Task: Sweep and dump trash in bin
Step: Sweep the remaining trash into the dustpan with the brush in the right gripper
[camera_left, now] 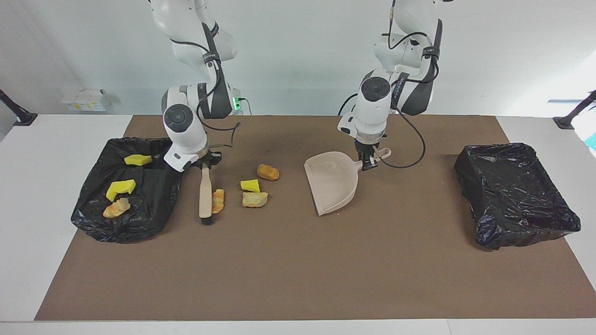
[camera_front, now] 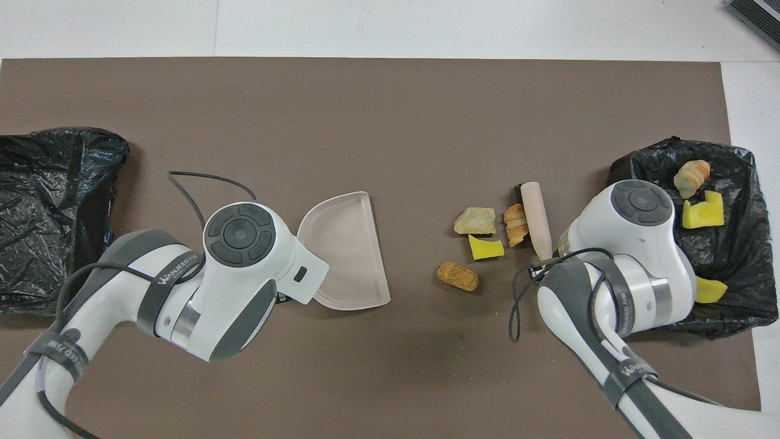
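1. On the brown mat [camera_left: 298, 270] covering the counter [camera_left: 42, 195]: lying four loose trash pieces between brush and dustpan.
2. Lying against the brush's bristle end: striped tan-orange chunk [camera_left: 217, 200] [camera_front: 515, 224].
3. Sitting close together toward the dustpan from that chunk: pale tan chunk [camera_left: 254, 199] [camera_front: 476, 221] and yellow sponge piece [camera_left: 250, 185] [camera_front: 485, 248], apparently touching.
4. Resting apart, nearer to the robots than that pair: brown chunk [camera_left: 268, 172] [camera_front: 457, 276].
5. Lying inside the black-lined bin [camera_left: 153, 204] [camera_front: 740, 244] at the right arm's end: two yellow sponge pieces [camera_left: 138, 160] [camera_left: 121, 188] and one striped tan-orange chunk [camera_left: 116, 208].
6. Clamping the brush [camera_left: 205, 197] [camera_front: 535, 219] by its handle top: right gripper [camera_left: 205, 162], fingers closed narrow around it; brush sloping down with black bristles touching the mat.
7. Gripping the beige dustpan [camera_left: 331, 182] [camera_front: 347, 250] by its handle: left gripper [camera_left: 367, 163], fingers narrow on the handle; pan mouth facing the trash, well apart from the nearest piece.
8. Sitting at the left arm's end of the counter: second black-lined bin [camera_left: 514, 193] [camera_front: 55, 207], showing only black liner.
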Motion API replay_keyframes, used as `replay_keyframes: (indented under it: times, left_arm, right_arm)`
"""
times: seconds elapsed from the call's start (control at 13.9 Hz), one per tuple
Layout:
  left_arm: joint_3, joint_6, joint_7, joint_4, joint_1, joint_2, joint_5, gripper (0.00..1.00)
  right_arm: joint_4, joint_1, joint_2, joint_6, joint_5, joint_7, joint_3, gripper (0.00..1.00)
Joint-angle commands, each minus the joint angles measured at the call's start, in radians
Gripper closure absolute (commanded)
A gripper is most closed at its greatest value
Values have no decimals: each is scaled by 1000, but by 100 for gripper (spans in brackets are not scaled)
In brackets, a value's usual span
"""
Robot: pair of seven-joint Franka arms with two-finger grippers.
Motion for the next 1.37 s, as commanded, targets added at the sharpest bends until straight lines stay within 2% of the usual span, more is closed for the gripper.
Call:
replay_keyframes:
  times: [0.0, 0.43, 0.57, 0.86, 1.08, 1.29]
  left_arm:
    - [8, 21, -6, -22, -16, 1, 13, 100]
    - [8, 1, -73, -24, -11, -2, 3, 100]
    - [8, -7, -84, -24, -14, -2, 3, 100]
    - [6, -23, -153, -24, -14, -5, -2, 100]
    - [6, -17, -153, -38, -13, -10, -5, 100]
    - [6, -11, -149, -42, -11, -11, -5, 100]
  right_arm:
    - [-13, 52, 19, 44, 56, 27, 2, 100]
    - [23, 172, 53, 70, 159, 124, 7, 100]
    - [43, 233, 54, 65, 231, 142, 7, 100]
    - [134, 384, 132, 90, 352, 262, 7, 100]
    - [164, 453, 132, 97, 476, 279, 7, 100]
    - [176, 493, 128, 84, 491, 348, 8, 100]
